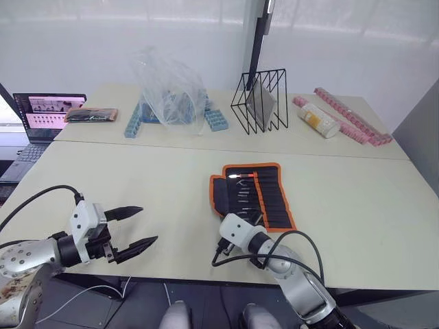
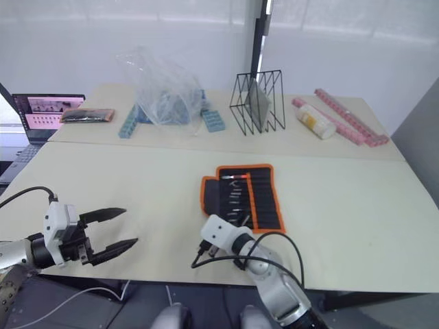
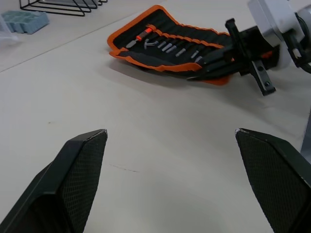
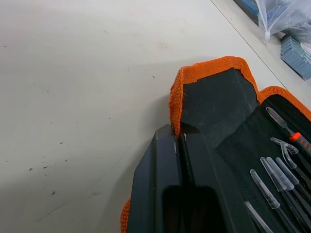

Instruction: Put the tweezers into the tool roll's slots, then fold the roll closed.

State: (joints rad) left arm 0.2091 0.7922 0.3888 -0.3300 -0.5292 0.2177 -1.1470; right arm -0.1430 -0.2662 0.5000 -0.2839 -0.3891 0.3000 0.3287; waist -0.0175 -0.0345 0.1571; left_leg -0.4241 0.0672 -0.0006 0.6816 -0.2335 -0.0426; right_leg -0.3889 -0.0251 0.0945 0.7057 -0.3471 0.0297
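Tweezers (image 4: 272, 182) lie slotted in the tool roll (image 1: 252, 192); folding under way: right gripper (image 4: 179, 145) pinches its left flap, left gripper (image 1: 136, 227) gapes empty.

Table layout, placed from the two pincers

The tool roll (image 1: 252, 195) lies open on the table (image 1: 357, 205), directly ahead of the right pincer (image 4: 179, 145), which meets its near left edge; tweezers (image 4: 272, 182) sit in the slots (image 1: 271, 195). The left pincer (image 1: 134, 226) hangs well left of the roll. Far beyond both: a wire rack (image 1: 260, 99), a plastic bag (image 1: 170, 89), a laptop (image 1: 46, 116).
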